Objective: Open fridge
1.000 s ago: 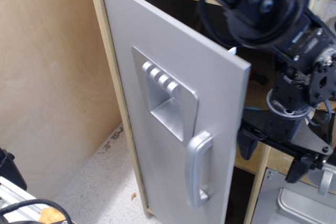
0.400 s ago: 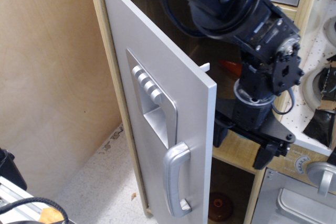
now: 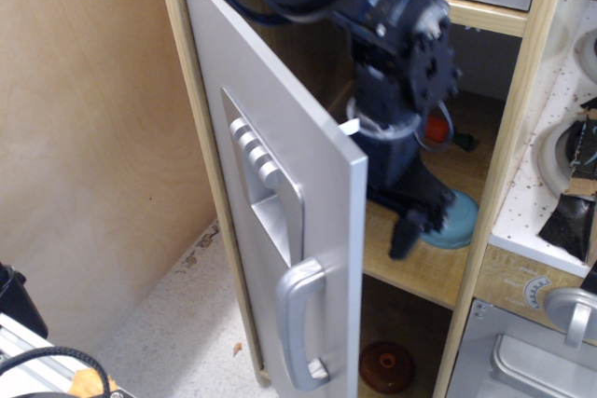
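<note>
- the fridge (image 3: 280, 184) fills the left and middle of the view: a light wood frame with a large matte grey door swung well out toward the camera, hinged on its left edge.
- the door's free edge stands just left of the gripper (image 3: 420, 221), which reaches in behind it, inside the open cabinet.
- on the door face, left of the jaws, sits the recessed dispenser panel (image 3: 266, 179) with a row of small ridges at its top.
- the silver curved handle (image 3: 300, 328) is fixed upright near the door's free edge, below and left of the jaws, apart from them.
- the gripper is dark and points downward over the wooden shelf (image 3: 420, 263); one finger shows clearly, the rest blurs into the black body, so i cannot tell whether the jaws stand apart or together. nothing can be seen held between them.
- just right of the jaws, on the same shelf, lies a blue round object (image 3: 457, 226), near or touching the gripper; i cannot tell which.
- above and right of the jaws, further back on the shelf, is a small orange-red object (image 3: 435, 128), partly hidden by the arm (image 3: 392, 34).
- below the jaws, under the shelf on the cabinet floor, rests a brown round object (image 3: 387, 365).
- far right and below the jaws is a smaller grey door (image 3: 522, 361) with a round knob (image 3: 571, 309) above it.
- right of the jaws a white speckled panel (image 3: 550, 165) stands beyond the wooden post.
</note>
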`<act>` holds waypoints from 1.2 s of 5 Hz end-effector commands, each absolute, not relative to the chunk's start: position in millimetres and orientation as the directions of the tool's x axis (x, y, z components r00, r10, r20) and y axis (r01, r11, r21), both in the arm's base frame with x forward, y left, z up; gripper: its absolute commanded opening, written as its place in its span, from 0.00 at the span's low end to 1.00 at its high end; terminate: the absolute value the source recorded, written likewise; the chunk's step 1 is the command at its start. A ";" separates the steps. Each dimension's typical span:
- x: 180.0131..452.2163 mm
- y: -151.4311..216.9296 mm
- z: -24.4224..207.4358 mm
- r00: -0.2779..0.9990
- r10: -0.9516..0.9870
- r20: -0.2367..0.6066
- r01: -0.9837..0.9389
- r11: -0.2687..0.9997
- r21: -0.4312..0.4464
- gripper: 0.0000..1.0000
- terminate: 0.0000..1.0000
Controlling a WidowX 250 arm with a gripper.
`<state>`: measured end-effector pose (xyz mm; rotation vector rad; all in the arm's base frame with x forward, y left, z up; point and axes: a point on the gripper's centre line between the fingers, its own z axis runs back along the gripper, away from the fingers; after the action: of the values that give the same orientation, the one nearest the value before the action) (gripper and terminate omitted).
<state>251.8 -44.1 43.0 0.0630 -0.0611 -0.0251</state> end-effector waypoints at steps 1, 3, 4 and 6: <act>240.1 -23.8 79.9 0.992 0.038 0.124 -0.047 0.996 0.076 1.00 0.00; 222.5 6.7 85.1 0.983 0.067 0.169 -0.084 0.992 0.096 1.00 0.00; 218.1 21.8 86.1 0.983 0.066 0.169 -0.085 0.991 0.103 1.00 0.00; 210.7 60.3 92.2 0.985 0.070 0.155 -0.085 0.992 0.095 1.00 0.00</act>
<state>206.1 63.1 75.2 0.0871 -0.1098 0.0775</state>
